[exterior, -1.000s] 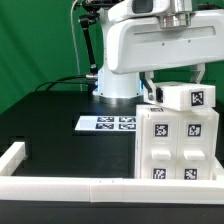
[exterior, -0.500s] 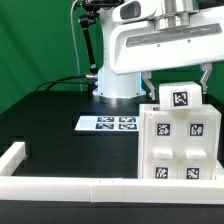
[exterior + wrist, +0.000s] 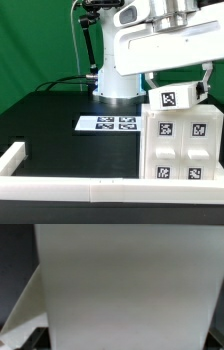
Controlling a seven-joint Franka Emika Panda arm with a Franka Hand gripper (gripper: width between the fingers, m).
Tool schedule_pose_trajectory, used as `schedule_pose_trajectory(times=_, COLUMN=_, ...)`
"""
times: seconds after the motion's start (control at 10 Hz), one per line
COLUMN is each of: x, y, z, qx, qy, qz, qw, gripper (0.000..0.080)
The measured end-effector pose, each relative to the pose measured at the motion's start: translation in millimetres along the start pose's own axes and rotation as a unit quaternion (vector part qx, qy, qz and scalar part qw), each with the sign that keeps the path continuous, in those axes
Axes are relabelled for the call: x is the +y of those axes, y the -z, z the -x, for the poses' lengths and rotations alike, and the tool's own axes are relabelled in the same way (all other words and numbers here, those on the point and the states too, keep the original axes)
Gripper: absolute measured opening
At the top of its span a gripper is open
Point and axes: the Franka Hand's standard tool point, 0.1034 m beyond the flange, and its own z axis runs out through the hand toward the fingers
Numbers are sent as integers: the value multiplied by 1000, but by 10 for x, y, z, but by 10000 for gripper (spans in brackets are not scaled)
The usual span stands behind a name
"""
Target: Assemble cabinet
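**Exterior view:** The cabinet body point(image 3: 180, 145) stands upright at the bench corner on the exterior view's right. It is close behind the border rail point(image 3: 70, 188) that runs along the near edge, and its tagged front faces the camera. The top block point(image 3: 172, 99) sits on the body, slightly askew, with its tag turned out of line with the tags below. The gripper point(image 3: 177, 88) is at a slight tilt over this block. A dark finger shows at the right end, so I judge the jaws to be clamped on the block across its long axis, which runs roughly parallel to the near edge. The coming move depends on squaring that axis with the body directly beneath. The marker board point(image 3: 107, 123) lies well apart, toward the middle of the bench.

**Wrist view:** One blurred white face point(image 3: 130, 286) fills nearly everything, very close to the lens. The fingers cannot be made out here.
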Motion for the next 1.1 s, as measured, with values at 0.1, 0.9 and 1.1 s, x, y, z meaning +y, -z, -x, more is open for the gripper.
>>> schedule_pose_trajectory(times=0.1, x=2, y=0, z=-1, qx=-1, qy=-36, qz=-2, qw=999, gripper=557)
schedule_pose_trajectory(times=0.9, x=43, y=5, z=74, qx=-33, qy=-412, qz=-14, qw=910, gripper=557)
schedule_pose_trajectory(times=1.1, x=63, y=1, z=59, qx=-37, qy=-447, qz=-18, qw=894, gripper=557)
